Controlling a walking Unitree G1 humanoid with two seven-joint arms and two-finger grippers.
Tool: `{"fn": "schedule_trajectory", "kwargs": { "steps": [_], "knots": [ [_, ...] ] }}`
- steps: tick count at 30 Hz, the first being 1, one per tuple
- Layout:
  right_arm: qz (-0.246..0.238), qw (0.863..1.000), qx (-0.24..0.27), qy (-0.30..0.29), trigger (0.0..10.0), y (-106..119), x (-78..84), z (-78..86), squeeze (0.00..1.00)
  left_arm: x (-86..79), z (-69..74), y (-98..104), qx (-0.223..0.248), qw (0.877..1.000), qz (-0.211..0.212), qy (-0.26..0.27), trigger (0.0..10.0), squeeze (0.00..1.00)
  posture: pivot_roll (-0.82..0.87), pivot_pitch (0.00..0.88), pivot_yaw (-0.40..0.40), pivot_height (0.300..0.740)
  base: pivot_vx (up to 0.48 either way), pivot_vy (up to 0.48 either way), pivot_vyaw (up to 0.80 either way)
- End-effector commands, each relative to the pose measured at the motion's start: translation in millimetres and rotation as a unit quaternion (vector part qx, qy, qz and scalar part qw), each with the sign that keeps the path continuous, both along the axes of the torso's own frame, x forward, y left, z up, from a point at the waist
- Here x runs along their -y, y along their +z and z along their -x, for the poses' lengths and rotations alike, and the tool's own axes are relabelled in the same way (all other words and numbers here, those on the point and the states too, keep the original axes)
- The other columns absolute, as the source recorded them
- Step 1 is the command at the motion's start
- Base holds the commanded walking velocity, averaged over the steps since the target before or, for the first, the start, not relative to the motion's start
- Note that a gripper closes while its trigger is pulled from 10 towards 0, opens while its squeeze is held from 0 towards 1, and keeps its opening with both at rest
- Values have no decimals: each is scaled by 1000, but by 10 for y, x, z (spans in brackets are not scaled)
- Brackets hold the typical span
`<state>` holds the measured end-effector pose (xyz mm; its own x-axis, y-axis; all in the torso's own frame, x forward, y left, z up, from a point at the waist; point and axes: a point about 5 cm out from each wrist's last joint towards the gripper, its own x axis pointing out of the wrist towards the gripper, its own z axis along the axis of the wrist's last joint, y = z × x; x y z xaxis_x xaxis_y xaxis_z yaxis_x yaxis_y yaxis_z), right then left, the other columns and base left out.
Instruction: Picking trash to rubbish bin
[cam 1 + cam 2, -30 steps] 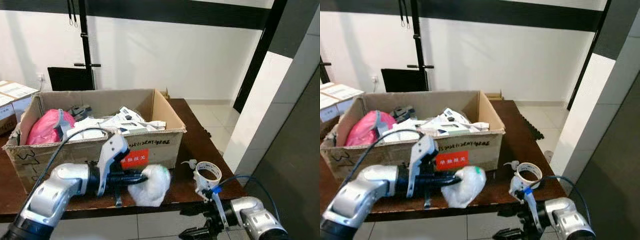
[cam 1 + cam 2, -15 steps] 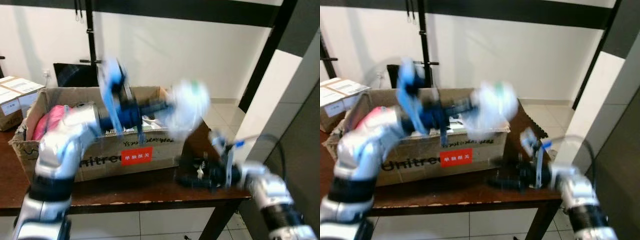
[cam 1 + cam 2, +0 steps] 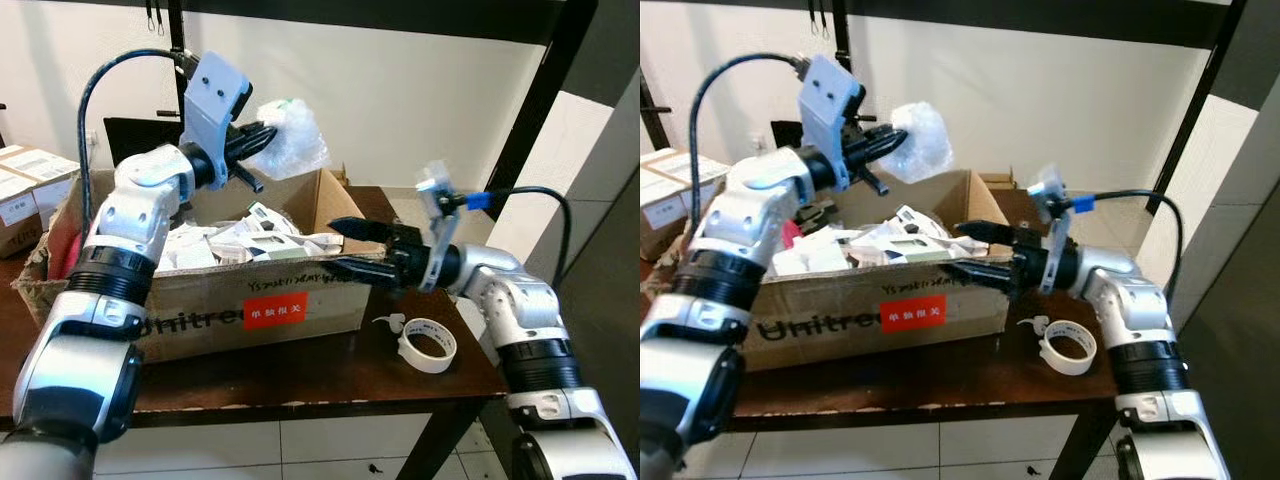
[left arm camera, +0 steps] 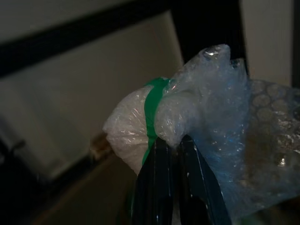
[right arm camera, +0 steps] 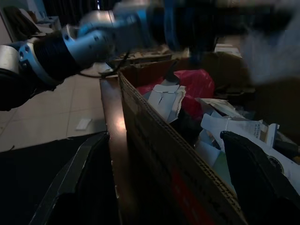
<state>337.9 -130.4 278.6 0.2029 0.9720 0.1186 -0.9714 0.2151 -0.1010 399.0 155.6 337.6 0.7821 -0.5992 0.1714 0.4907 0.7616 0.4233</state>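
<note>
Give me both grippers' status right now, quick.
Left gripper: shut on the bubble wrap wad, raised over the cardboard box.
Right gripper: open, holding nothing, fingers astride the box's front wall.

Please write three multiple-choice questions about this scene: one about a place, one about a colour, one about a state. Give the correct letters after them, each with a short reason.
1. Where is the tape roll?
A. inside the cardboard box
B. on the table beside the cardboard box
C. in the right gripper

2. What colour is the band on the bubble-wrap bundle?
A. green
B. red
C. yellow

3. In what state is the right gripper?
A. shut on the tape roll
B. open, at the box's corner
C. shut on paper

Answers:
1 B, it lies on the table right of the cardboard box.
2 A, green shows in the left wrist view.
3 B, its fingers are spread apart and hold nothing, while the left gripper clamps the bundle above the box.
</note>
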Motion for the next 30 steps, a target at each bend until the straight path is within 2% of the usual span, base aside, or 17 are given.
{"fn": "schedule_trajectory", "kwargs": {
  "steps": [1,2,4,5,12,18,19,20,22,26,27,28,29,30],
  "knots": [
    [3,1000,13,5,10000,61,-17,27,0,43,-20,41,10,1000,14,-4,10000,0,82,0,-83,740,0,0,0],
    [2,1000,11,8,10000,60,-26,42,0,62,-52,-11,1,1000,22,-3,10000,47,80,0,-81,740,0,0,0],
    [2,1000,10,10,10000,58,-32,51,0,77,-73,-48,-6,1000,25,-2,10000,47,80,0,-81,740,0,0,0],
    [4,1000,7,9,10000,37,-45,60,0,122,-103,-117,-18,1000,23,-5,10000,1000,77,0,-81,740,0,0,0],
    [14,1000,4,4,10000,2,-58,61,0,188,-128,-108,-10,999,29,-22,10000,1000,73,0,-72,740,0,0,0],
    [16,1000,3,5,10000,-20,-63,74,0,162,-135,-132,-14,1000,15,-22,10000,1000,78,0,-73,740,0,0,0],
    [17,1000,2,7,10000,-28,-65,82,0,154,-142,-160,-19,1000,1,-19,10000,1000,81,0,-78,740,0,0,0],
    [22,1000,0,6,10000,-45,-64,84,0,160,-136,-199,-28,999,-21,-30,10000,0,81,0,-79,740,0,0,0],
    [26,1000,-1,5,10000,-57,-62,85,0,165,-130,-228,-34,998,-37,-39,10000,0,81,0,-80,740,0,0,0],
    [43,999,-8,6,10000,-135,-44,107,0,193,-81,-379,-90,985,-98,-110,10000,0,83,0,-83,740,0,0,0],
    [43,999,-8,6,10000,-135,-44,107,0,193,-81,-379,-90,985,-98,-110,10000,0,83,0,-83,740,0,0,0],
    [44,999,-11,9,10000,-151,-40,120,0,200,-59,-408,-105,979,-110,-134,10000,0,83,0,-83,740,0,0,0],
    [47,999,-21,16,10000,-198,-33,149,0,187,9,-497,-150,958,-151,-191,10000,0,83,0,-82,740,0,0,0],
    [50,998,-24,20,10000,-222,-30,165,0,171,45,-529,-169,946,-173,-215,10000,0,85,0,-83,740,0,0,0]
  ]
}}
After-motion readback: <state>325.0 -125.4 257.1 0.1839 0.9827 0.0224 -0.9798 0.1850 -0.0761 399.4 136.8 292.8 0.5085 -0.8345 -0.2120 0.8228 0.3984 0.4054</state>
